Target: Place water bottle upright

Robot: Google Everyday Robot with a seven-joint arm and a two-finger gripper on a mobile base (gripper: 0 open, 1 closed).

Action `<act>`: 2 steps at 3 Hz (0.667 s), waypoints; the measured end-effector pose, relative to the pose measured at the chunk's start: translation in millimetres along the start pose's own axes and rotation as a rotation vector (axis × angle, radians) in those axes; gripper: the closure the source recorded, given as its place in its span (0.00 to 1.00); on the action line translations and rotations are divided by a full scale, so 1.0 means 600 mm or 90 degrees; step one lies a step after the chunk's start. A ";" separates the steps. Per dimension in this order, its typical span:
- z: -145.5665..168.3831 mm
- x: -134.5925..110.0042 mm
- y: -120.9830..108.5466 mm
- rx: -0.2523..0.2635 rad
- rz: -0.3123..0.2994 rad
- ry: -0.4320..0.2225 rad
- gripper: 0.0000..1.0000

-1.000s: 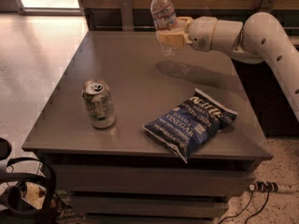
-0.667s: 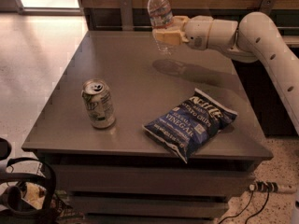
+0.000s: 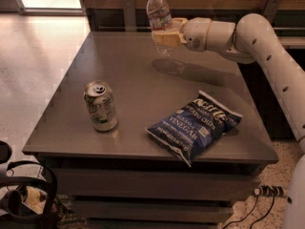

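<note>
Camera view: water bottle [image 3: 158,13] clamped in gripper [image 3: 165,36] over far side of table [image 3: 128,75].
Held nearly upright, white cap on top, gripped around its lower half, base clear of the tabletop, shadow beneath. Carried on white arm [image 3: 257,39] reaching in from the right. Nearer the front: soda can [image 3: 100,105] standing left, blue chip bag [image 3: 194,126] lying right.

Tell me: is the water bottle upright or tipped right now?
The water bottle is nearly upright, cap up, leaning slightly. The tool grips its lower half above the table, far side.
</note>
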State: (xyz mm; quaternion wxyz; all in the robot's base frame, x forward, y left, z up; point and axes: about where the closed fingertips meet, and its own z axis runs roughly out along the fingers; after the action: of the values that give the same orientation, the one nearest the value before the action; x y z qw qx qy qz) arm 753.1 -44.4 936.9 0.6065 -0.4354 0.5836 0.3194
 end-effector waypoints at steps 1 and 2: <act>0.010 0.016 -0.007 -0.002 0.008 0.001 1.00; 0.015 0.034 -0.014 0.000 0.018 0.003 1.00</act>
State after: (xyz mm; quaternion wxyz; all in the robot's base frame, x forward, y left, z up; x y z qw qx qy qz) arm 767.1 -42.4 917.5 0.6004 -0.4280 0.5911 0.3270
